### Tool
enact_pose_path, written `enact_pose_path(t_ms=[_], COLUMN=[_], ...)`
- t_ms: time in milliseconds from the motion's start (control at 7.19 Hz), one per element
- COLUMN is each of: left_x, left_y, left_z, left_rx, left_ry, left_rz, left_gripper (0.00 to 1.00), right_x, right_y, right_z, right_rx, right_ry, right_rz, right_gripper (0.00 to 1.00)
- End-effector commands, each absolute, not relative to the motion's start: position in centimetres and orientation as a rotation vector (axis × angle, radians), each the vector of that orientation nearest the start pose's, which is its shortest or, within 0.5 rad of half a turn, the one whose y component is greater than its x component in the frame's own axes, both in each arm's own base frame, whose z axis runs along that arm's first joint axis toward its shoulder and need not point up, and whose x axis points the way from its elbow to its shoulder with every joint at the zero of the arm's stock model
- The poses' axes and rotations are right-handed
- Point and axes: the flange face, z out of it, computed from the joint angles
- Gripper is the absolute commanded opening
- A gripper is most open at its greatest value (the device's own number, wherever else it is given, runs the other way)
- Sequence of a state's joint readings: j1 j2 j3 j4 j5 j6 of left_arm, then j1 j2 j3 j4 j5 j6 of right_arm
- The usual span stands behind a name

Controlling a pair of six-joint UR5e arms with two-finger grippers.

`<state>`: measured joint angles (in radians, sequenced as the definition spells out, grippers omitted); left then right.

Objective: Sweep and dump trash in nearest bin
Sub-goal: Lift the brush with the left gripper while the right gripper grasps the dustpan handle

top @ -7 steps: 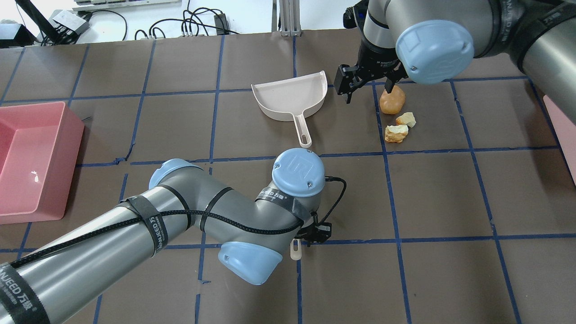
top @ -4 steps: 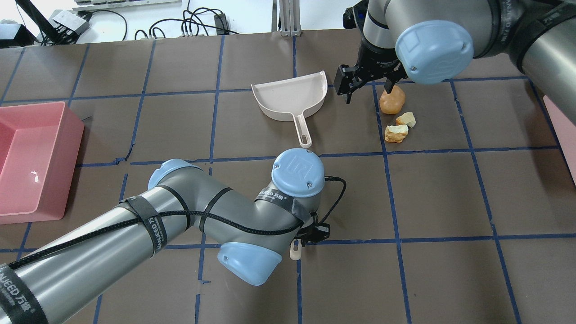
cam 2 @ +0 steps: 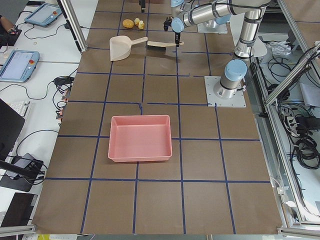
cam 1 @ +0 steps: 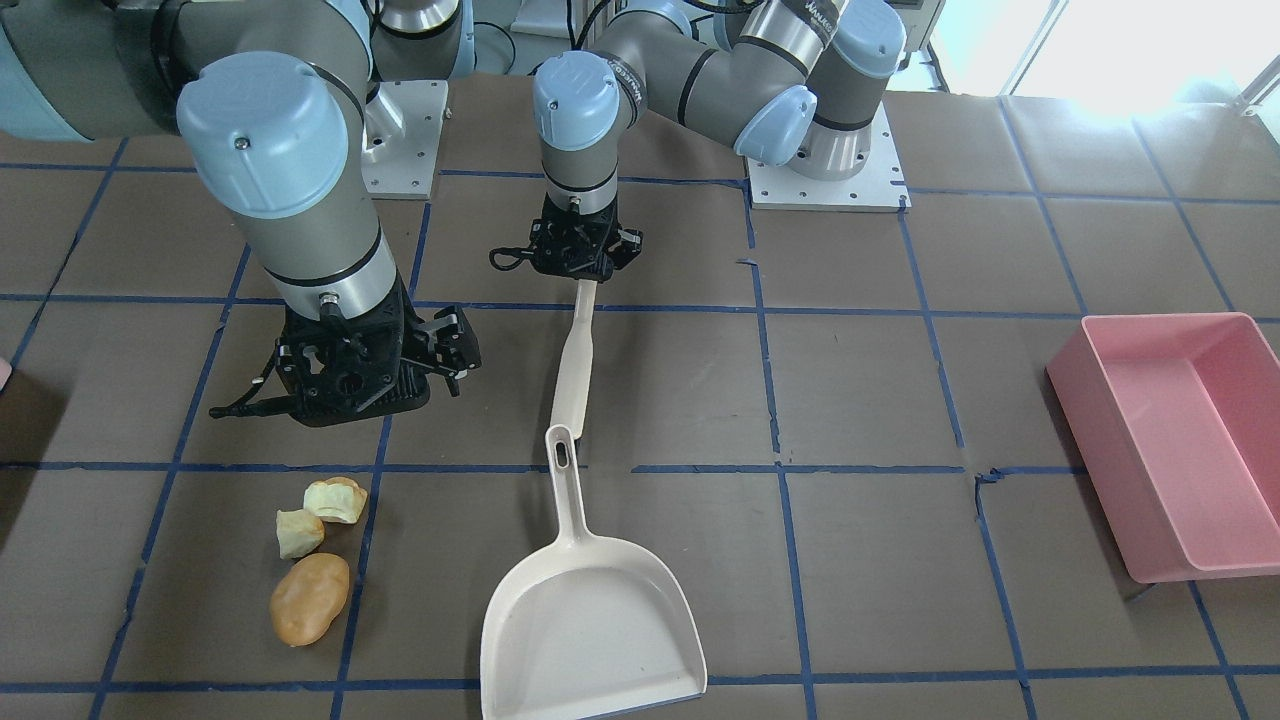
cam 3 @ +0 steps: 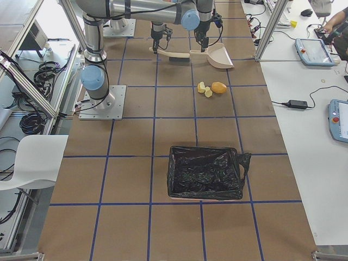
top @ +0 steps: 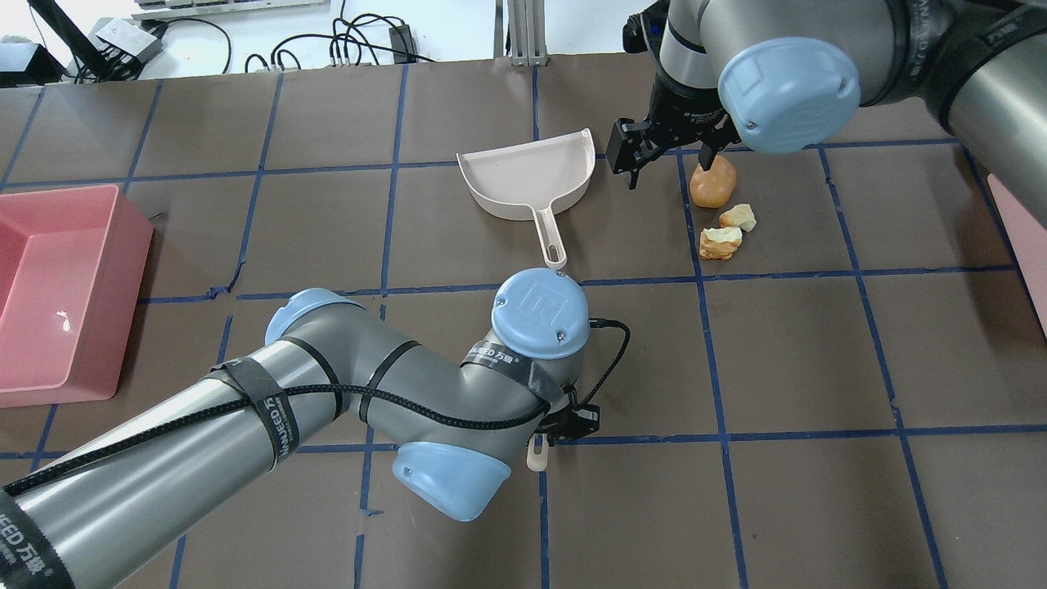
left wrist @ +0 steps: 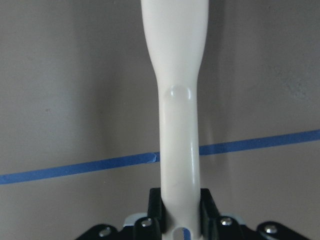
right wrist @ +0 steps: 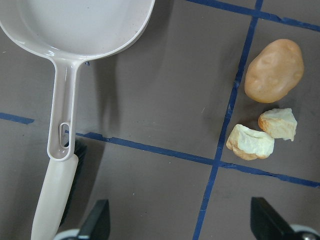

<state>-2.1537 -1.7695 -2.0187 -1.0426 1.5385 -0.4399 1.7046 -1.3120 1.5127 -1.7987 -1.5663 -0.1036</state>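
The trash is an orange-brown potato-shaped lump (top: 712, 182) and two pale yellow chunks (top: 739, 217) (top: 721, 242), lying together on the brown table right of the white dustpan (top: 527, 176). My right gripper (top: 667, 164) hangs open between the dustpan and the trash; the right wrist view shows the potato lump (right wrist: 274, 71), both chunks (right wrist: 278, 123) (right wrist: 250, 142) and the dustpan handle (right wrist: 62, 125) below it. My left gripper (cam 1: 582, 272) is shut on the white brush handle (left wrist: 180, 125), which points at the dustpan handle's tip (cam 1: 562, 450).
A pink bin (top: 123, 270) stands at the table's left edge. A bin lined with a black bag (cam 3: 204, 171) stands toward the table's right end. Blue tape lines grid the table.
My left arm's elbow has crept slightly leftward; its gripper has closed on the brush handle. The right gripper, dustpan and trash have not moved.
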Motion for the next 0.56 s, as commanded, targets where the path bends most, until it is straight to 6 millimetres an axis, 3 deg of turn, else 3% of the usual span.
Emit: enact_pose_path(t_ms=[0, 278, 417], left_x=[-37.9, -36.5, -35.5], left_y=[-32.7, -32.1, -31.9], left_z=[24.5, 27.7, 28.3], left_rx=[0.218, 0.191, 0.184], left_ry=[3.109, 3.084, 3.028], left_rz=[0.149, 0.083, 0.082], left_gripper=[0.00, 0.00, 0.00], right_x=[21.3, 21.0, 20.8], right_y=[-56.9, -56.9, -56.7], right_z=[38.9, 38.6, 37.8], right_rx=[-0.393, -0.439, -0.436], right_ry=[3.112, 3.105, 3.100], right_rz=[-0.015, -0.005, 0.002], right_gripper=[1.00, 0.99, 0.98])
